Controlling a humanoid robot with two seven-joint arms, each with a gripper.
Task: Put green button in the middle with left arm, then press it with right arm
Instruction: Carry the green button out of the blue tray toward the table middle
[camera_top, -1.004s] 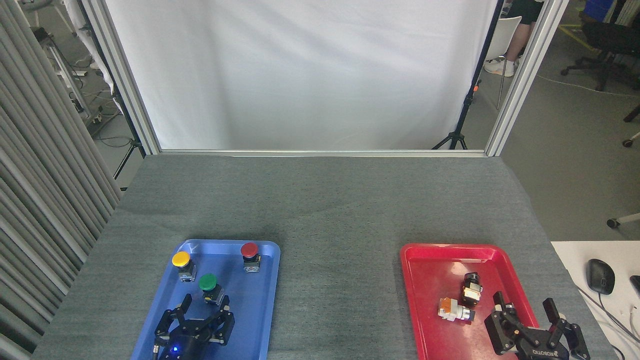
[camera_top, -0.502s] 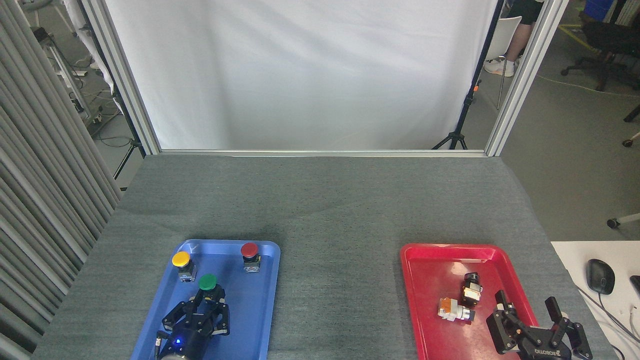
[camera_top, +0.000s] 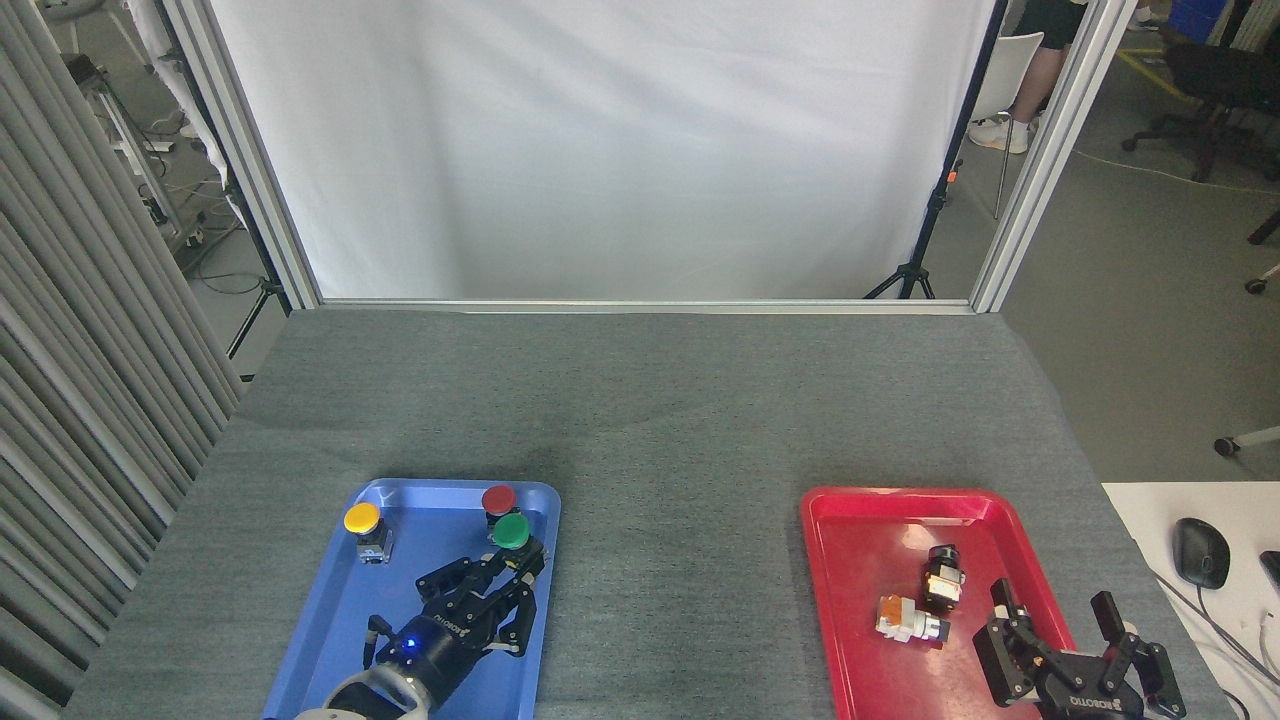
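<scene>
Just behind green button (camera_top: 511, 532), red button (camera_top: 498, 499)

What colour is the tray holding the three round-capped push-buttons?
Blue, clearest in the head view.

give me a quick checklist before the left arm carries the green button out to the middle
1. Left gripper fingers closed on the green button: ok.
2. Button lifted off the blue tray: ok.
3. Clearance from the red button: not ok, caps nearly overlap.
4. Middle of the table bare: ok.
5. Right gripper open, apart over the red tray: ok.
</scene>
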